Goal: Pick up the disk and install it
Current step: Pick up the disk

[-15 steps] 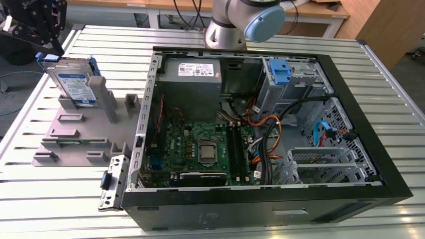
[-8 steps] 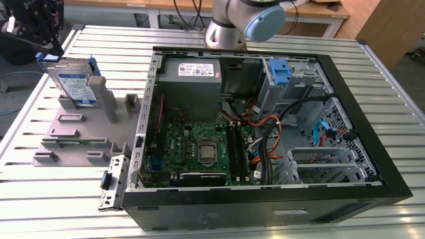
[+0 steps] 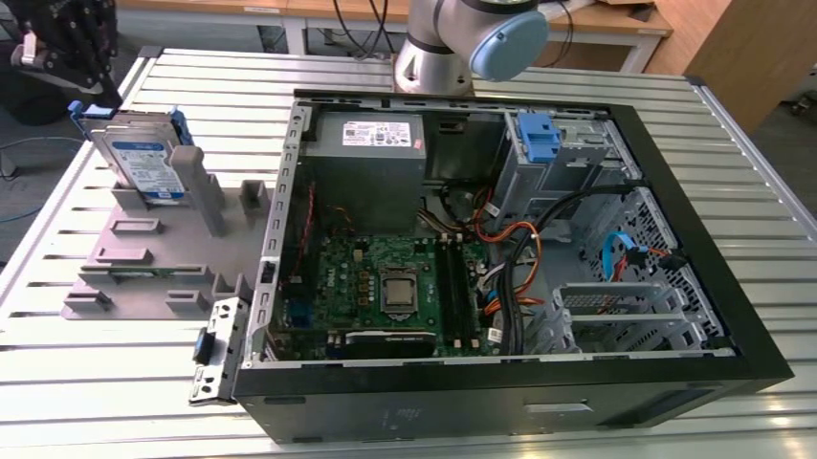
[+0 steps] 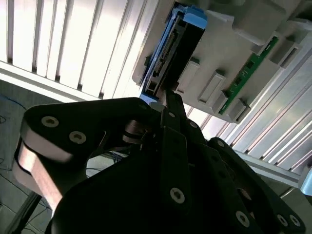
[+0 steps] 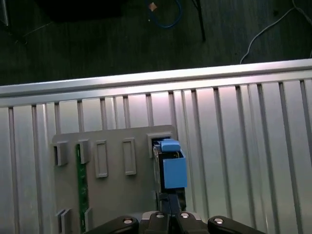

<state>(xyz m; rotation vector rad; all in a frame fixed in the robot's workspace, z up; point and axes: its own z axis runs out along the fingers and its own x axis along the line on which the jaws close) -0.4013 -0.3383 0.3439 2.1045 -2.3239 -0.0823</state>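
The disk (image 3: 143, 161) stands on edge in a slot of the grey fixture (image 3: 153, 263), at the exterior view's left. It is a silver drive with a white-and-blue label in a bright blue carrier. My black gripper (image 3: 92, 94) hangs just above and behind the disk's upper corner. In both wrist views the fingers lie together, with nothing seen between them. The gripper (image 4: 168, 95) ends right at the near end of the disk (image 4: 171, 51). In the first wrist view the gripper (image 5: 170, 204) sits just before the blue carrier end of the disk (image 5: 171, 168).
An open computer case (image 3: 715, 287) lies at the exterior view's right, with a motherboard (image 3: 383, 282), a grey power supply (image 3: 366, 143) and a blue latch (image 3: 541, 139) at the drive bay. A green memory stick (image 5: 81, 190) lies in the fixture. The slatted table's edge (image 5: 156, 80) is close by.
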